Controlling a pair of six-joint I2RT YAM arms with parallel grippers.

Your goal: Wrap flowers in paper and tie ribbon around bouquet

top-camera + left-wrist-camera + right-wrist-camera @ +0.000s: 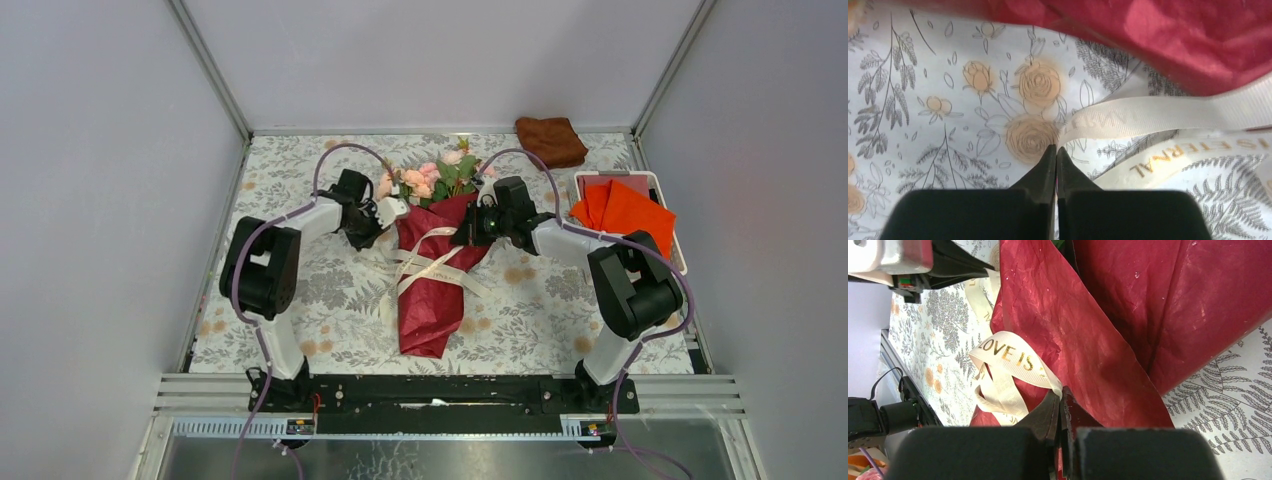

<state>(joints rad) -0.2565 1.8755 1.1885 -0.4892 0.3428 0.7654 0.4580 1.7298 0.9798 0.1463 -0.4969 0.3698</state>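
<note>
Right tool [1062, 392] pinches ribbon [1008, 357] reading "LOVE IS".

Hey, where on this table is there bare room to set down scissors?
Bare tablecloth lies near-left, between left arm and bouquet, and near-right, between bouquet and right arm. Crowded: the middle, where left gripper, right gripper and ribbon meet; far right, with brown cloth and tray.
</note>
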